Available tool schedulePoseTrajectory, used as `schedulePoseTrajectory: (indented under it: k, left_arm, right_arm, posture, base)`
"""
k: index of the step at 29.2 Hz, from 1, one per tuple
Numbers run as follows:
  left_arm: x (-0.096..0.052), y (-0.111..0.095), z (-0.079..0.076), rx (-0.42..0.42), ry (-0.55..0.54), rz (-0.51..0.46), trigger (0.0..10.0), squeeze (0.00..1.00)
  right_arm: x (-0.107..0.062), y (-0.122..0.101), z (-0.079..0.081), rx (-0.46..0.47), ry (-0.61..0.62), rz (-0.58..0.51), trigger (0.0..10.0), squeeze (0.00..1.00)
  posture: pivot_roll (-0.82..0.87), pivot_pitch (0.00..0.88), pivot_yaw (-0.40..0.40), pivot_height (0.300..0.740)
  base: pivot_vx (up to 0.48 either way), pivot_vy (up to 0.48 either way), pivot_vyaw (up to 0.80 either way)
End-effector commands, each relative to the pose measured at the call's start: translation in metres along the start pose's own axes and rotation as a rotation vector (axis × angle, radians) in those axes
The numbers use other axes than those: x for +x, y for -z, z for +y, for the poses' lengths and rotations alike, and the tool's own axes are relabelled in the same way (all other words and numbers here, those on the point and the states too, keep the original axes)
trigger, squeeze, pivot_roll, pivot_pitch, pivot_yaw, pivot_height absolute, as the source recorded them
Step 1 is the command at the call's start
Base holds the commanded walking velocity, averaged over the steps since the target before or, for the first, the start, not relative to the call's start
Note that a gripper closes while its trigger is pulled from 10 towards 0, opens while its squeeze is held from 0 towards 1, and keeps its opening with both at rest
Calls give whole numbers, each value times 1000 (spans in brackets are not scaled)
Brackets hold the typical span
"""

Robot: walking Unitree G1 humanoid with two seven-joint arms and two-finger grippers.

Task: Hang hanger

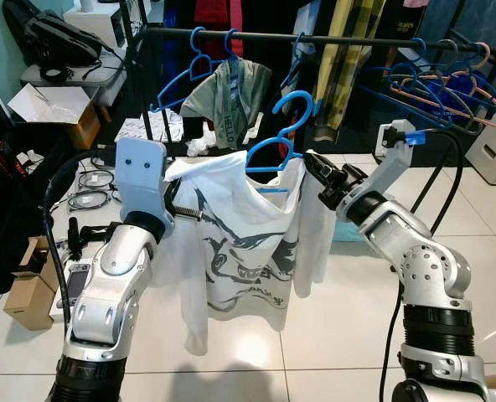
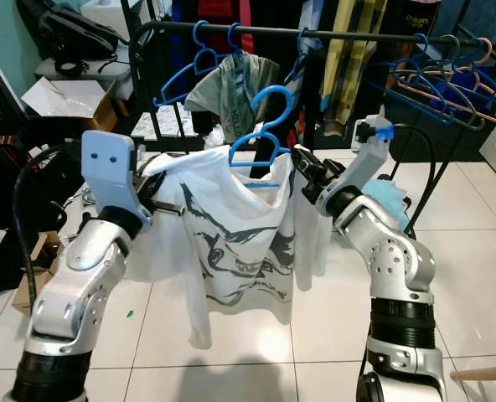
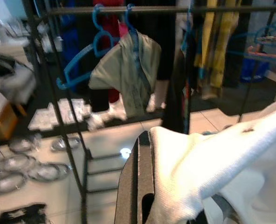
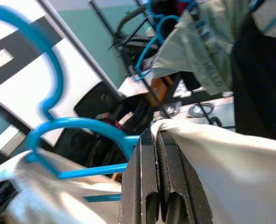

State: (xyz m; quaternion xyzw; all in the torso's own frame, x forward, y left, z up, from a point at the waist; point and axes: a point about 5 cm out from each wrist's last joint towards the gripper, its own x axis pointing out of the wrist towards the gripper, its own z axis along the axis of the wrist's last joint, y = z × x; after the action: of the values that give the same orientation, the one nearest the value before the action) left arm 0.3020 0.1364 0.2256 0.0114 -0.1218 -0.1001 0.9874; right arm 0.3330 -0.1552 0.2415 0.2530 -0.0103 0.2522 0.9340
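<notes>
Silver jointed arms, black cables, black claws, blue wrist housing [image 1: 140,172].

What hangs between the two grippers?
The white shirt on its blue hanger, stretched between left gripper and right gripper, seen in both eye views.

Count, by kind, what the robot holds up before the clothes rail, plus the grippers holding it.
white printed T-shirt: 1
blue plastic hanger: 1
black two-fingered grippers, left gripper and right gripper: 2
Total: 4

Beyond the jaws, a grey-green garment [image 1: 228,99] is hung from a black clothes rail [image 1: 332,36]. Empty blue hangers [image 1: 436,84] are seen farther along it. A cardboard box [image 1: 28,293] is set on the tiled floor [image 1: 340,318].
</notes>
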Motion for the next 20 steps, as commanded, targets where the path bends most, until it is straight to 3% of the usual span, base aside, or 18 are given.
schedulePoseTrajectory:
  k: [1,3,4,5,6,7,8,10,12,16,20]
  left_arm:
    - [-4,16,2,-125,-3,91,10000,0]
    - [-4,16,2,-125,-3,91,10000,0]
    - [-9,30,2,-280,-47,159,10000,0]
    - [-9,30,2,-280,-47,159,10000,0]
    - [-15,43,-2,-444,-89,208,10000,0]
    - [-15,43,-2,-444,-89,208,10000,0]
    - [-20,52,-8,-578,-111,228,10000,0]
    - [-20,52,-8,-578,-111,228,10000,0]
    - [-26,57,-16,-728,-123,197,10000,0]
    - [-32,61,-12,-761,-130,155,10000,0]
    - [-36,62,-3,-740,-125,129,10000,0]
  right_arm:
    - [-3,-3,10,-38,-71,34,0,0]
    - [-3,-3,10,-38,-71,34,0,0]
    - [-5,-9,11,-78,-94,49,0,0]
    - [-5,-9,11,-78,-94,49,0,0]
    - [-7,-20,10,-119,-106,48,0,0]
    - [-7,-20,10,-119,-106,48,0,0]
    - [-7,-30,10,-150,-113,41,0,0]
    - [-7,-30,10,-150,-113,41,0,0]
    - [-6,-42,16,-197,-153,40,0,0]
    - [-3,-41,24,-226,-205,72,0,0]
    - [-3,-32,31,-247,-248,138,0,0]
  posture:
    - [-74,95,-12,740]
    - [-74,95,-12,740]
    - [-76,97,-15,740]
    - [-76,97,-15,740]
    - [-77,97,-18,740]
    - [-77,97,-18,740]
    - [-78,98,-21,740]
    - [-78,98,-21,740]
    - [-85,97,-28,740]
    - [-89,98,-33,740]
    - [-87,98,-41,740]
  base:
    - [0,0,0]
    - [0,0,0]
    - [0,0,0]
    - [0,0,0]
    - [0,0,0]
    - [0,0,0]
    - [0,0,0]
    - [0,0,0]
    - [0,0,0]
    - [0,0,0]
    - [0,0,0]
